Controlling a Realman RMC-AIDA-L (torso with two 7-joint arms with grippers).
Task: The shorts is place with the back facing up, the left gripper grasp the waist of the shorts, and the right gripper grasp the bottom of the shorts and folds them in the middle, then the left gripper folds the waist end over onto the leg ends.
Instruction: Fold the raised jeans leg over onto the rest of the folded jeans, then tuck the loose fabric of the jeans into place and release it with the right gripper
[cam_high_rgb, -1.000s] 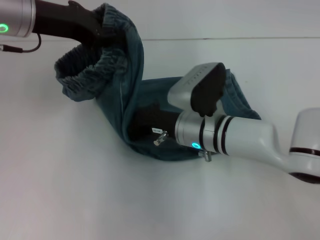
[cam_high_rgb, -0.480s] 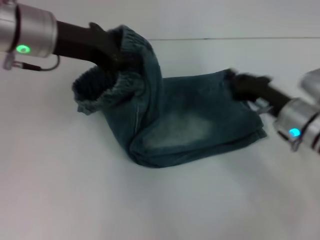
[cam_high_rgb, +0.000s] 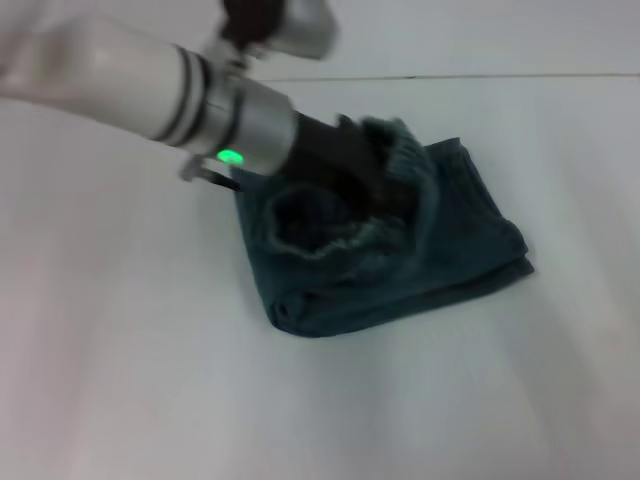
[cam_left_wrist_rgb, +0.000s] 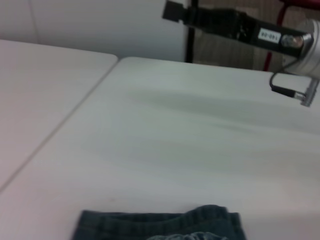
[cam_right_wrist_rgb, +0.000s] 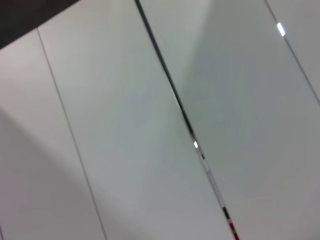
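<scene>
The shorts (cam_high_rgb: 400, 270) are lying folded in a thick dark-blue bundle on the white table (cam_high_rgb: 150, 380), around the middle of the tabletop and slightly toward its right side. The near edge of the bundle is showing a rounded fold at the near-left corner, and the layered edges are stacking up at the right corner. Just behind that, the waist of the shorts (cam_high_rgb: 385, 215) is sitting raised on top of the bundle, puckered and curled open into a loop. The left gripper (cam_high_rgb: 365, 165) is reaching in from the far-left side on its white arm with the silver cuff and green light, its black fingers clamped on the far rim of the waistband, holding it above the lower layers. In the left wrist view the waistband (cam_left_wrist_rgb: 200, 222) is peeking in as a ribbed denim strip with bare tabletop beyond it. Farther off in that same view, the right gripper (cam_left_wrist_rgb: 172, 10) is hovering high over the far edge of the table, well apart from the shorts, touching nothing; cannot tell how its fingers are set. The right wrist view is showing only pale flat panels with a dark seam.
</scene>
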